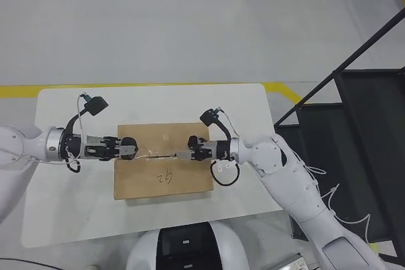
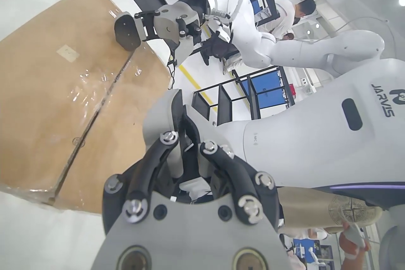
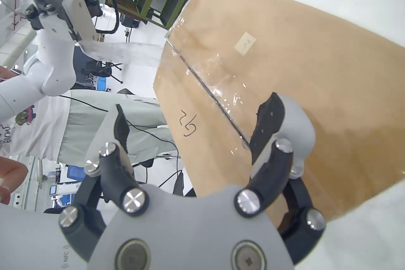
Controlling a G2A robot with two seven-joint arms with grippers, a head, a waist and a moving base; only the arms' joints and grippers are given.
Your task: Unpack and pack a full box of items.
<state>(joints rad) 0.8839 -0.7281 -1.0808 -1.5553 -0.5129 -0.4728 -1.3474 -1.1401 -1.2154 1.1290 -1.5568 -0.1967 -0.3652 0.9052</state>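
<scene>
A closed cardboard box lies in the middle of the white table, with clear tape along its centre seam. My left gripper hangs over the box's left end, shut on a peeled strip of clear tape that runs back to the box edge. In its own view the fingers are pressed together beside the box. My right gripper is open over the seam near the box's right end. One finger rests on the box top by the seam.
The white table has bare room on all sides of the box. A black metal stair frame stands off the table's right side. A yellow floor line runs behind the table.
</scene>
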